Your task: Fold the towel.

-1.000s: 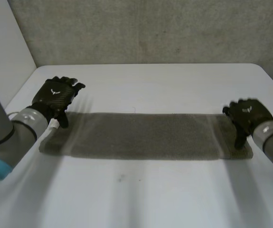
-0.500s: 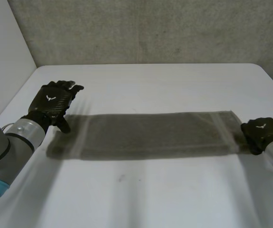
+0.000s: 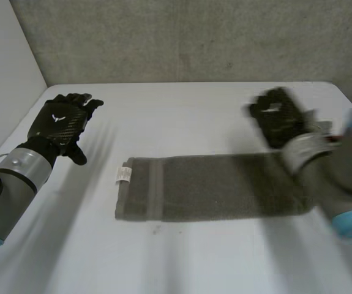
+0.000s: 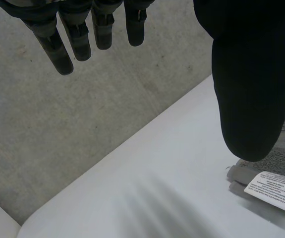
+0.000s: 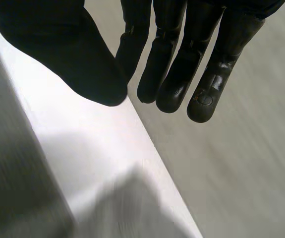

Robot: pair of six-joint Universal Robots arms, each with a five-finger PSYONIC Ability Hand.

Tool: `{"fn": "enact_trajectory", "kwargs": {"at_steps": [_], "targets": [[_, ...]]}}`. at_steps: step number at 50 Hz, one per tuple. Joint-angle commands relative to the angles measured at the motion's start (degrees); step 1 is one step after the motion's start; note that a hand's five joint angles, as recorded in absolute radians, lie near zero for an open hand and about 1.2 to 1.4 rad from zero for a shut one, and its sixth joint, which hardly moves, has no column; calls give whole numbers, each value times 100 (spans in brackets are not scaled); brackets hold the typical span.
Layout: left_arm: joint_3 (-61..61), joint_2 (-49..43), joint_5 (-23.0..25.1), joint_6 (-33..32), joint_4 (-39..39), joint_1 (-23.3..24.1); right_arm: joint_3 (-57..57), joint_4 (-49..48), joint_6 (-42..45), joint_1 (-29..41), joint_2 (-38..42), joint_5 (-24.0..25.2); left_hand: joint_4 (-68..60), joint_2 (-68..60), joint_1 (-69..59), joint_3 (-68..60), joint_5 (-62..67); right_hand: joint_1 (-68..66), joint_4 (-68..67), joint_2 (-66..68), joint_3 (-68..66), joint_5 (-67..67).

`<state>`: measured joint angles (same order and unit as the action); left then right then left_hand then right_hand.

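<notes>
Watching both hands off the towel, fingers loose and holding nothing.
I see the grey towel lying flat as a long strip on the white table, right of the middle, with its white label at the left end. My left hand is at the far left, well apart from the towel, fingers straight. My right hand is near the towel's right end, on its far side, fingers extended with the thumb close beside them, nothing between.
</notes>
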<state>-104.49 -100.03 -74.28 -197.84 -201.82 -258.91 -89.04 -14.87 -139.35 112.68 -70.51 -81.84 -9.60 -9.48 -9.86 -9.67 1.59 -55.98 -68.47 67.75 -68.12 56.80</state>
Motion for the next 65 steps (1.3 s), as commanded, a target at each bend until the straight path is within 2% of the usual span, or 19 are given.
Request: {"fn": "enact_trajectory", "kwargs": {"at_steps": [1, 9, 16, 17, 18, 19, 20, 21, 23, 26, 28, 32, 34, 41, 57, 60, 63, 64, 65], "targets": [[-62, 45, 2, 0, 2, -10, 721, -77, -66, 2089, 1107, 265, -40, -52, -14, -33, -159, -2402, -1153, 1225, -1188, 1320], [-80, 45, 2, 0, -7, -19, 950, -112, -109, 3004, 1978, 554, -40, -52, -14, -33, -159, -2402, -1153, 1225, -1188, 1320], [-80, 28, 2, 0, 2, 34, 1012, -121, -119, 3032, 2076, 406, -40, -52, -14, -33, -159, -2324, -1075, 1147, -1110, 1242], [-80, 28, 2, 0, 2, 51, 1021, -104, -171, 2988, 1980, 249, -40, -52, -14, -33, -159, 91, 1339, -1268, 1305, -1173], [-80, 28, 2, 0, 2, 51, 1021, -104, -171, 2988, 1979, 247, -40, -52, -14, -33, -159, 115, 1363, -1292, 1329, -1197], [-89, 19, 2, 0, 2, 60, 968, -104, -267, 2953, 1797, -14, -40, -52, -14, -33, -159, 1864, 3112, -3041, 3078, -2946], [-89, 19, 2, 0, 2, 60, 951, -104, -442, 2813, 1542, -356, -40, -52, -14, -33, -159, 2115, 3363, -3291, 3329, -3196], [-89, 19, 2, 0, 2, 60, 950, -104, -444, 2812, 1540, -359, -40, -52, -14, -33, -159, 2117, 3365, -3294, 3331, -3199], [-106, 19, 2, 0, 2, 69, 819, -43, -1029, 2122, 1076, -937, -40, -52, -14, -33, -159, 2284, 3533, -3461, 3498, -3366], [-107, 19, 2, 0, -7, 69, 739, -33, -1384, 1749, 907, -1115, -40, -52, -14, -33, -159, 2319, 3567, -3496, 3533, -3401], [-107, 19, 2, 0, -7, 69, 669, 36, -2067, 1128, 714, -1159, -40, -52, -14, -33, -159, 2285, 3534, -3462, 3499, -3367], [-107, 1, 2, 0, -7, 78, 766, 345, -2623, 571, 758, -1150, -40, -52, -14, -33, -159, 2235, 3483, -3412, 3449, -3317], [-107, -34, 2, 0, -7, 95, 1019, 677, -3043, 256, 1116, -1150, -40, -52, -14, -33, -159, 2218, 3467, -3395, 3432, -3300], [-124, -60, 2, 0, -7, 183, 1442, 1082, -3528, -96, 1723, -1141, -40, -52, -14, -33, -159, 2168, 3416, -3345, 3382, -3250], [-159, -139, 10, -18, -7, 183, 2075, 1109, -3582, -299, 2630, -1089, -40, -52, -14, -33, -159, 1697, 2945, -2874, 2911, -2778], [-159, -139, 10, -18, -7, 183, 2137, 1100, -3573, -343, 2718, -1027, -40, -52, -14, -33, -159, 990, 2238, -2167, 2204, -2072], [-159, -139, 10, -18, -7, 183, 2146, 1065, -3564, -370, 2744, -957, -40, -52, -14, -33, -159, -1556, -307, 379, -342, 474], [-159, -139, 10, -18, -7, 183, 2146, 1065, -3564, -370, 2744, -957, -40, -52, -14, -33, -159, -1567, -318, 390, -353, 485], [-159, -139, 10, -18, -7, 183, 2146, 1057, -3573, -370, 2744, -948, -40, -52, -14, -33, -159, -2393, -1145, 1217, -1179, 1312]]}}
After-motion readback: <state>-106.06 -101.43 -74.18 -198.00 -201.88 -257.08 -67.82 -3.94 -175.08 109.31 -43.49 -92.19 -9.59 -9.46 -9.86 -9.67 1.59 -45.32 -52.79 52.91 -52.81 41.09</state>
